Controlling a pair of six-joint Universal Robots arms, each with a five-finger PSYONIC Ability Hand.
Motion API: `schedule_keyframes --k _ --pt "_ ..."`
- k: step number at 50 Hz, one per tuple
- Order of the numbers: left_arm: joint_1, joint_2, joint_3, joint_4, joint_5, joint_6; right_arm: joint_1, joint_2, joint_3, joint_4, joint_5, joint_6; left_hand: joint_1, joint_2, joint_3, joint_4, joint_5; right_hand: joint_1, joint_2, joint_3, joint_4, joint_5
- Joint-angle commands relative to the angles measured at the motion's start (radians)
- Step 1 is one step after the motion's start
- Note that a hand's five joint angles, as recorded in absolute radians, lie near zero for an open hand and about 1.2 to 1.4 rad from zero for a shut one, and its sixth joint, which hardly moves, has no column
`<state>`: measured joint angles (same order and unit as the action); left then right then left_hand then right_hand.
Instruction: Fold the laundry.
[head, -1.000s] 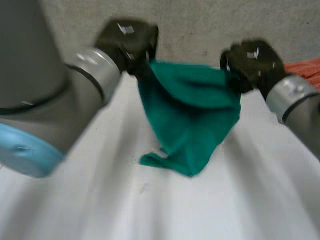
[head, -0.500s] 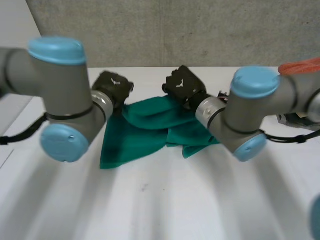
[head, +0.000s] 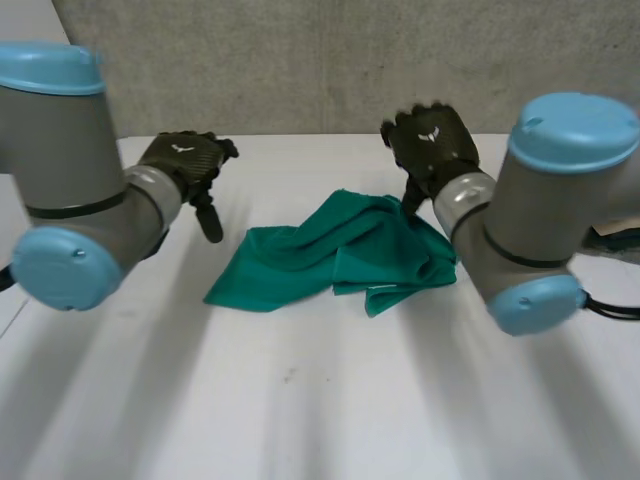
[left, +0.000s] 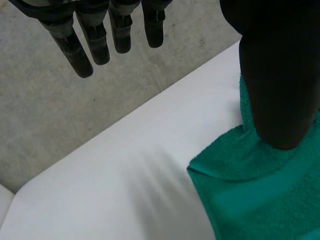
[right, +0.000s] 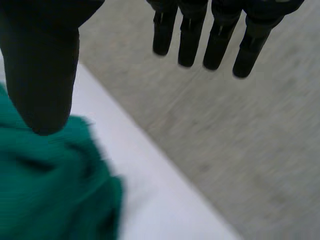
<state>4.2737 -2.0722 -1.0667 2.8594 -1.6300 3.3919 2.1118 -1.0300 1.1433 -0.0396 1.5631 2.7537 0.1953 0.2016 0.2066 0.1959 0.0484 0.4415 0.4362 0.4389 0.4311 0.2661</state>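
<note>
A green towel (head: 335, 255) lies loosely folded and rumpled on the white table (head: 300, 400), a little past its middle. My left hand (head: 185, 165) hovers off the towel's left side, apart from it, fingers straight and spread from the thumb. In the left wrist view its fingers (left: 100, 35) hang over the table's far edge, and the thumb (left: 280, 85) stands above a corner of the towel (left: 250, 190). My right hand (head: 430, 145) is open just above the towel's far right edge. Its fingers (right: 215, 35) are straight, and its thumb (right: 42, 65) is over the towel (right: 50, 190).
Beyond the table's far edge stands a grey concrete wall (head: 350, 60). An orange and dark object (head: 615, 240) peeks out behind my right arm at the table's right side. Bare table surface stretches in front of the towel.
Both hands let go of the towel and opened. The towel, held up a second ago, now lies on the table. The hands drew apart, left one outward to the left.
</note>
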Motion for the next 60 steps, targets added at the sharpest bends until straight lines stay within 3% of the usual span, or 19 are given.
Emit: schedule_keyframes --k 1,10,21,25,26,28,33,36,47,56,60 --pt "0.063 0.064 -0.130 0.003 0.088 -0.034 -0.019 0.017 0.038 0.244 -0.116 0.118 -0.021 -0.027 -0.032 -0.021 -0.048 0.252 0.258 0.255 0.263 0.253" --pt "0.090 0.078 -0.228 -0.005 0.128 -0.103 0.014 0.177 0.003 0.143 -0.127 0.147 -0.021 -0.027 -0.032 -0.021 -0.048 0.294 0.299 0.296 0.304 0.295" --pt "0.109 0.096 -0.285 0.001 0.133 -0.112 0.071 0.373 -0.103 -0.124 0.001 0.136 -0.021 -0.027 -0.032 -0.021 -0.048 0.303 0.308 0.305 0.313 0.303" --pt "0.117 0.096 -0.285 0.005 0.133 -0.114 0.083 0.416 -0.142 -0.166 0.035 0.124 -0.021 -0.027 -0.032 -0.021 -0.048 0.510 0.515 0.513 0.521 0.511" --pt "0.120 0.095 -0.283 0.005 0.131 -0.114 0.083 0.419 -0.152 -0.166 0.041 0.118 -0.021 -0.027 -0.032 -0.021 -0.048 0.895 0.900 0.897 0.905 0.896" --pt "0.121 0.093 -0.280 0.008 0.130 -0.114 0.082 0.410 -0.158 -0.161 0.041 0.115 -0.021 -0.027 -0.032 -0.021 -0.048 0.955 0.960 0.957 0.965 0.956" --pt "0.124 0.081 -0.268 0.028 0.127 -0.111 0.077 0.277 -0.120 -0.148 0.029 0.139 -0.021 -0.027 -0.032 -0.021 -0.048 0.955 0.960 0.957 0.965 0.956" --pt "0.121 0.052 -0.236 0.058 0.121 -0.111 0.065 0.103 -0.096 -0.135 -0.024 0.178 -0.021 -0.027 -0.032 -0.021 -0.048 0.955 0.960 0.957 0.965 0.956" --pt "0.074 -0.146 -0.030 0.058 0.088 -0.141 0.050 -0.235 -0.115 0.084 -0.218 0.208 -0.021 -0.027 -0.032 -0.021 -0.048 0.955 0.960 0.957 0.965 0.956" --pt "-0.008 -0.305 0.122 -0.021 0.062 -0.201 0.034 -0.404 -0.155 0.136 -0.301 0.290 -0.021 -0.027 -0.032 -0.021 -0.048 0.955 0.960 0.957 0.965 0.956" --pt "-0.029 -0.342 0.159 -0.028 -0.004 -0.215 0.010 -0.466 -0.163 0.155 -0.324 0.348 -0.021 -0.027 -0.032 -0.021 -0.048 0.955 0.960 0.957 0.965 0.956"
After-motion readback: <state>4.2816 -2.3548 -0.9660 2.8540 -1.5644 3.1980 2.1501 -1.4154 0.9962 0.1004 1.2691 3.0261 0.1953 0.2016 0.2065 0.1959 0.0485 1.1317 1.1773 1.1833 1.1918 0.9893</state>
